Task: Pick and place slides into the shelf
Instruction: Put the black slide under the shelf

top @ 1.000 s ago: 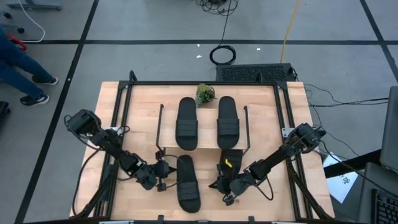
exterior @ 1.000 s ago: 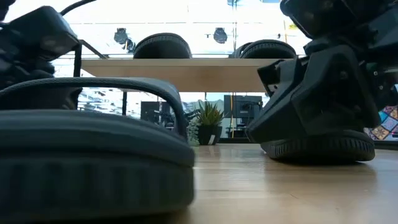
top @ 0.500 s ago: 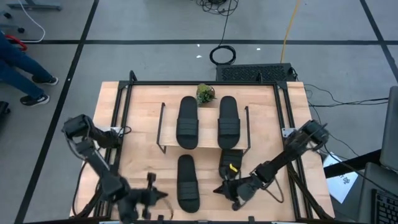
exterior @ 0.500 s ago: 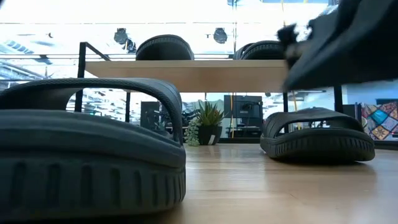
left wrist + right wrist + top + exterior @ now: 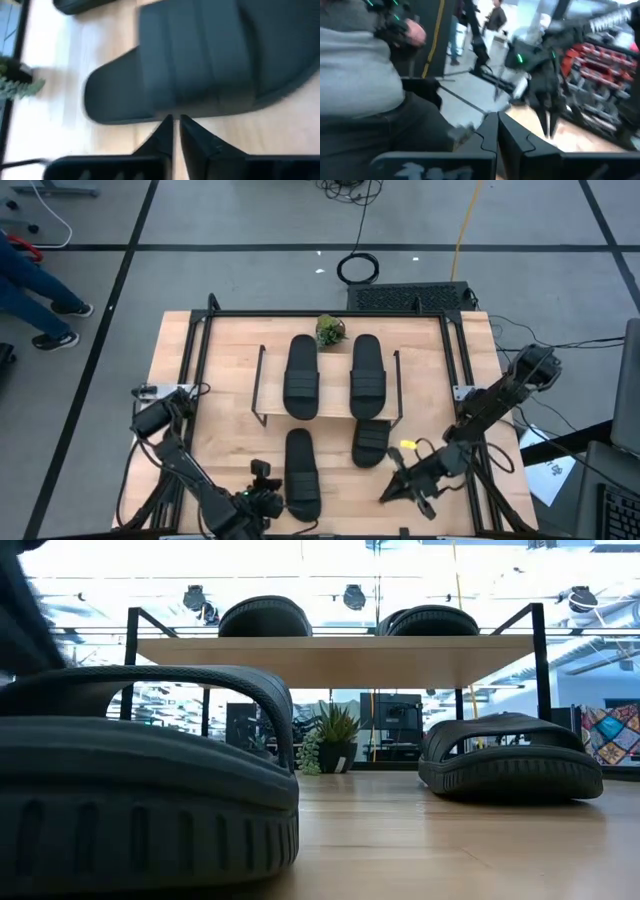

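Observation:
Two black slides lie on the top board of the shelf. A third slide rests sole-down on the table in front of it. A fourth slide also rests on the table, with its far end under the board. My left gripper is shut near the table's near edge. It slants down at the third slide's left side. My right gripper is shut and held level above the table, right of the fourth slide, holding nothing. My left gripper has its shut fingertips, as seen in the left wrist view, at the edge of the third slide's sole, slanting down from the table's left. Whether they touch it, I cannot tell. The slide lies flat on the table.
A small potted plant stands behind the shelf. A black frame runs around the tabletop. In the right wrist view a seated person and another standing farther off are in the room beyond the table.
My left gripper has drawn back from the third slide's left side toward the table's near edge, rising and rolling. My right gripper has lifted off the fourth slide, swung toward the table's right and near edges and tipped up to level. Both slides stay on the table.

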`<state>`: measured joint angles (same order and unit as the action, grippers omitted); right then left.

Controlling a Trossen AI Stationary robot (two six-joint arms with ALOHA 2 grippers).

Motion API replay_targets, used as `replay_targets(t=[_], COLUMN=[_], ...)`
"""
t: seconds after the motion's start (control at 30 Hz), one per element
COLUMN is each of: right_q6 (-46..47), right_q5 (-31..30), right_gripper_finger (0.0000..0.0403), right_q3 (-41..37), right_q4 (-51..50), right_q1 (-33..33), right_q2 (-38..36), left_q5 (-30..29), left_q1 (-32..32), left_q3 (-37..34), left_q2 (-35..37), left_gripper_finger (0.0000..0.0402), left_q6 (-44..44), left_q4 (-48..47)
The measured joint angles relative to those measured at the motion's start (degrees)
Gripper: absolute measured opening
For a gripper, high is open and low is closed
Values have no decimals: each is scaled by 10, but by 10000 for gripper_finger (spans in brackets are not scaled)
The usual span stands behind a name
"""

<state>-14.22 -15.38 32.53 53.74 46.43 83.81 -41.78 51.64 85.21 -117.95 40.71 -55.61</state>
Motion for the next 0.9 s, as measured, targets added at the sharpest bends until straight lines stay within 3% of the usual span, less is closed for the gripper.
replay_targets(t=[0.27, 0.37, 0.53, 0.7, 0.9], right_q6=[25, 26, 38, 45, 46], right_q5=[-39, -40, -40, -40, -40], right_gripper_finger=[0, 0, 0, 0, 0], right_q3=[-45, -45, -45, -45, -45], right_q4=[16, 17, 12, 12, 9], right_q1=[-7, -7, -7, -6, -6], right_q2=[-24, -25, -25, -25, -25], left_q5=[31, 72, 76, 51, 69], left_q1=[-6, -18, -28, -29, -42], left_q3=[62, 61, 58, 58, 58], left_q2=[8, 6, 2, -2, -3], left_gripper_finger=[129, 173, 230, 247, 248], left_q6=[-33, -55, -88, -129, -146], left_q4=[16, 44, 95, 101, 114])
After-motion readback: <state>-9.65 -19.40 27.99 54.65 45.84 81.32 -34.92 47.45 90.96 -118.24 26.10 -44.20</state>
